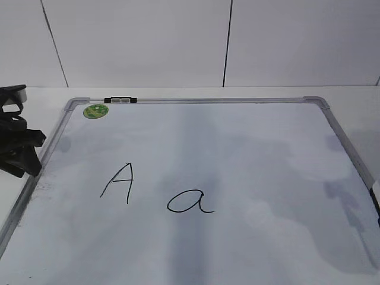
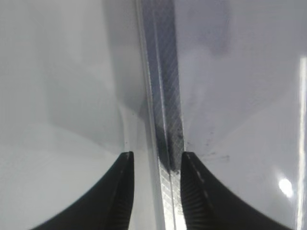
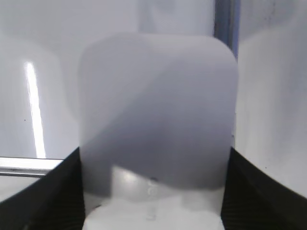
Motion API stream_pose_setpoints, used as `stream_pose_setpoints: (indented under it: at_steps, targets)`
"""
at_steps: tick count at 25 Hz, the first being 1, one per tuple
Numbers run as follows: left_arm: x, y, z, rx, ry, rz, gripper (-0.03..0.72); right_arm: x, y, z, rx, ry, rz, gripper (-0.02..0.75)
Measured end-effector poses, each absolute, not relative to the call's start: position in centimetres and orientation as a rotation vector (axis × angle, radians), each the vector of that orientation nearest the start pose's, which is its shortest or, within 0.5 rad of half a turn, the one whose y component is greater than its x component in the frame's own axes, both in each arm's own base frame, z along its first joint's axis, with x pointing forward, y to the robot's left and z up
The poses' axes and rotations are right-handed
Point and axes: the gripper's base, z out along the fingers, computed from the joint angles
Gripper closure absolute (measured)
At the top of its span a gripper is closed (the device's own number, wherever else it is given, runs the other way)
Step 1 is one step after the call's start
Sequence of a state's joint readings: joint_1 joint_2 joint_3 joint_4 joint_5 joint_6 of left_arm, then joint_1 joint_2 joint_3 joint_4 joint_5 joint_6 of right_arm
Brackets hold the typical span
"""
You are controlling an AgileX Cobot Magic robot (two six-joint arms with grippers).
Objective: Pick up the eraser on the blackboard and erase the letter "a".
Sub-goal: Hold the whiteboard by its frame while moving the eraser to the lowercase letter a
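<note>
Right gripper (image 3: pixel 153 191) holds the eraser (image 3: pixel 158 110) between its fingers, long axis running forward. Letter "a" (image 1: pixel 190 202) lies mid-blackboard (image 1: pixel 237 148); direction from it: cannot tell. Left gripper (image 2: pixel 156 165) narrowly parted, straddling the frame.

White panelled wall (image 1: pixel 142 41) with dark seams behind a pale table (image 1: pixel 41 98), seemingly lit from above

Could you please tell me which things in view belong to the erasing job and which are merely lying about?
Belonging to the job:
- eraser, between the right gripper fingers
- blackboard
- letter "a", not yet erased

Merely there:
- capital "A"
- green sticker
- black clip
- left gripper, open over the board's frame
</note>
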State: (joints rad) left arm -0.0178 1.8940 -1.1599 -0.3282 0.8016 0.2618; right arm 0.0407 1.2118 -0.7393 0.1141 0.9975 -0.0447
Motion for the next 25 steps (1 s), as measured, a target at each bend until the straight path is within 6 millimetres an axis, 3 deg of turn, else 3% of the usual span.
stream_pose_setpoints:
  at_steps: [7,15,20,25]
  targets:
    - [35.37,-2.77,15.04,0.087,2.986,-0.355,0.450,19.44,1.66,23.82,-0.048,2.947,0.149,0.174]
    - [35.47,-2.86,14.99,0.073,2.985,-0.371,0.540,19.46,1.66,23.82,-0.047,2.945,0.149,0.174]
    - [35.48,-2.90,15.00,0.063,2.984,-0.379,0.650,19.47,1.66,23.82,-0.048,2.944,0.149,0.174]
    - [35.48,-2.91,15.01,0.038,2.986,-0.383,0.666,19.47,1.67,23.83,-0.047,2.944,0.151,0.174]
